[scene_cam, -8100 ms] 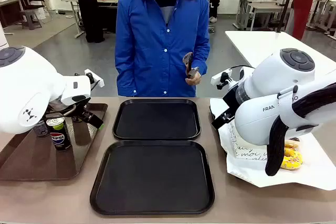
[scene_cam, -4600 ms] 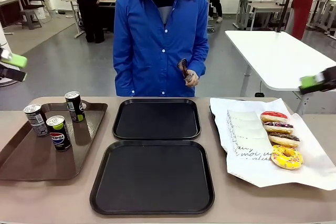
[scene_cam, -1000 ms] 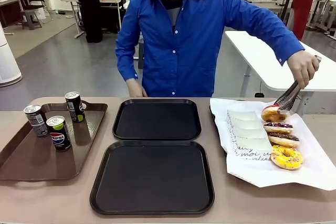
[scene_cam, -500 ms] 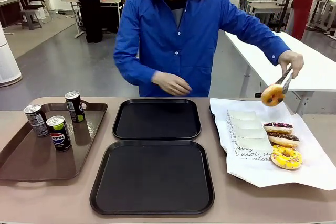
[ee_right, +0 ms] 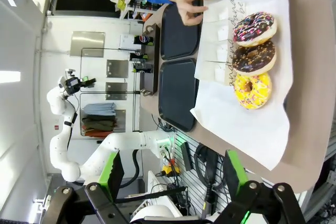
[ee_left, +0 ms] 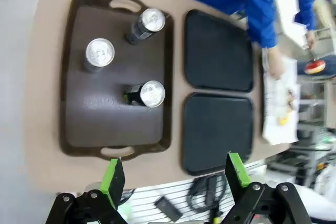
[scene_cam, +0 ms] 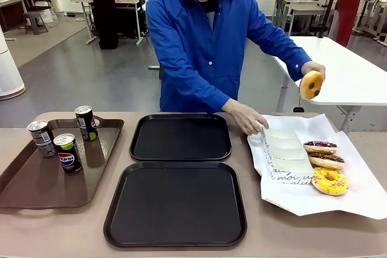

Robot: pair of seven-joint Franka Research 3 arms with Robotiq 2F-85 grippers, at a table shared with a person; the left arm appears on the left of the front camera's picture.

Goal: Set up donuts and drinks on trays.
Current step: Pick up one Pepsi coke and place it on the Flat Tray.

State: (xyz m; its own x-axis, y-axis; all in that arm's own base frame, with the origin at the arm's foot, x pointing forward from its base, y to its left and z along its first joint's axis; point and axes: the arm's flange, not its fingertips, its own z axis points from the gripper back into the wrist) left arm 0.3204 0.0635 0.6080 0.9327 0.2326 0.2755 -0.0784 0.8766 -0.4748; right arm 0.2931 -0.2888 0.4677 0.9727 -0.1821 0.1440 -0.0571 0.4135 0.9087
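**Cans on brown tray, both black trays bare, person lifts one donut**

Left gripper (ee_left: 174, 174): high above the table (scene_cam: 72, 228), looking down at an angle. Green-padded fingers spread wide, nothing between them.

Far left of the table: brown tray (scene_cam: 36, 185) with handle cutouts. Three cans stand upright on it, well apart from each other:
- back-left can (scene_cam: 42, 138)
- back-right can (scene_cam: 86, 122), near the tray's far rim
- front can (scene_cam: 68, 153), Pepsi logo facing the camera

Middle: two black trays, one behind the other, rims nearly touching.
- far black tray (scene_cam: 180, 137): nothing on it
- near black tray (scene_cam: 176, 203): nothing on it

Right of the trays: the person in a blue shirt leans over the table. One hand (scene_cam: 248, 118) is lowered, with its fingertips at the far end of the paper sleeves (scene_cam: 284, 152). The sleeves are white with script print and lie in a row on the white paper sheet (scene_cam: 314, 200).

Just right of the sleeves, three donuts lie flat in a line on the sheet:
- sprinkled dark-iced donut (scene_cam: 320, 147), farthest back
- chocolate donut (scene_cam: 326, 159), in the middle
- yellow donut (scene_cam: 329, 180), nearest the camera

Far right, up in the air: the raised hand (scene_cam: 314, 67) holds the lifted donut (scene_cam: 311, 84) on edge, dark-spotted golden underside toward the camera. It is above the sheet's far corner and well clear of the black trays. How it is gripped is too small to tell.

Right gripper (ee_right: 173, 174): also high up, looking down at the sheet and the donuts. Fingers parted wide, holding nothing.
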